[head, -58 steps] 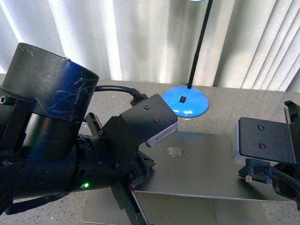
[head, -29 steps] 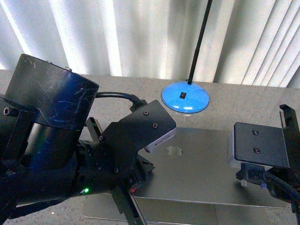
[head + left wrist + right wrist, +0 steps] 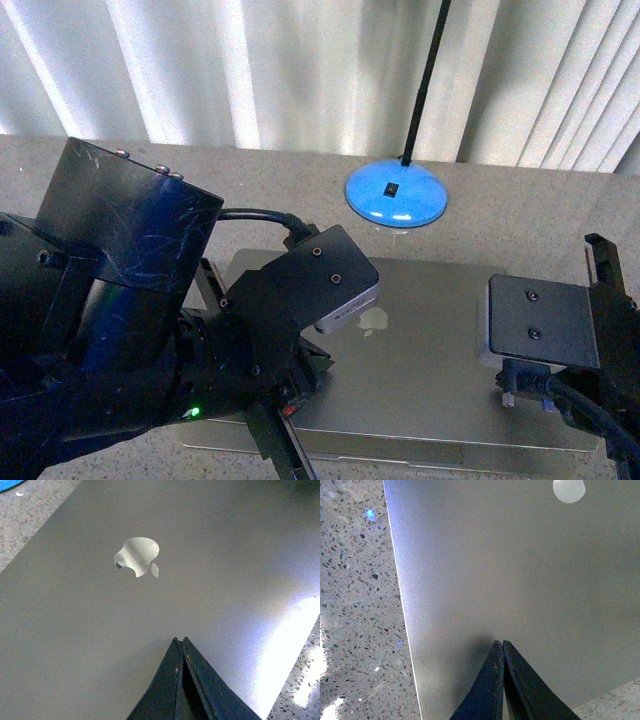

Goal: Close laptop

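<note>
Two grippers, jaws together, tips on the laptop lid

We see the left gripper pinched together with nothing between its jaws, tips at the silver lid. The apple logo lies just ahead of them. The right gripper is likewise together and empty, near the lid's side edge, with speckled table beyond it. The lid lies nearly flat under both grippers; we cannot tell if it is fully down. A blue lamp base stands well past the tips.
</note>
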Available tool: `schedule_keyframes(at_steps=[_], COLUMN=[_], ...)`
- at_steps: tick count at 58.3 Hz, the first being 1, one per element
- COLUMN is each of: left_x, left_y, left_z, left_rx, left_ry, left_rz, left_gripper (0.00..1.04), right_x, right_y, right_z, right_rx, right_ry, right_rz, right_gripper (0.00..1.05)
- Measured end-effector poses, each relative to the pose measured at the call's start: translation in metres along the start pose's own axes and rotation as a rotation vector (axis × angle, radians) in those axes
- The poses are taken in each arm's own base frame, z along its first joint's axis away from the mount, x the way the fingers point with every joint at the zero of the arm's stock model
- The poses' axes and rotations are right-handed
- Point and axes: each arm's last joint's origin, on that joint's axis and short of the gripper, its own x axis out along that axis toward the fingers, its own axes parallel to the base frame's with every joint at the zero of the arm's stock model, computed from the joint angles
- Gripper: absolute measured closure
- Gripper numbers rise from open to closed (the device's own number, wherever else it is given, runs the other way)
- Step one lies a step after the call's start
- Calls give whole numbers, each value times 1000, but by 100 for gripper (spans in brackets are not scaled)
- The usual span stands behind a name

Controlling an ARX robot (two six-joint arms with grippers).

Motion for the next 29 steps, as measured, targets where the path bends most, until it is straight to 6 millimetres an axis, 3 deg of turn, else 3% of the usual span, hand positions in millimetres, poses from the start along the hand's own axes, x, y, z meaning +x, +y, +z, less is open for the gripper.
schedule_keyframes(at_steps=[11, 29], left_x=[10, 17], left_y=[-8, -10], left_z=[-14, -23], left_rx=[-14, -39], left_ry=[24, 12], left_rz=[-27, -44], left_gripper=[101, 101], right_x=[14, 20], right_y=[11, 13], right_z=[-14, -19], right_rx=[27, 35], right_ry=[15, -6], right_rz=[38, 43], right_gripper=[102, 102])
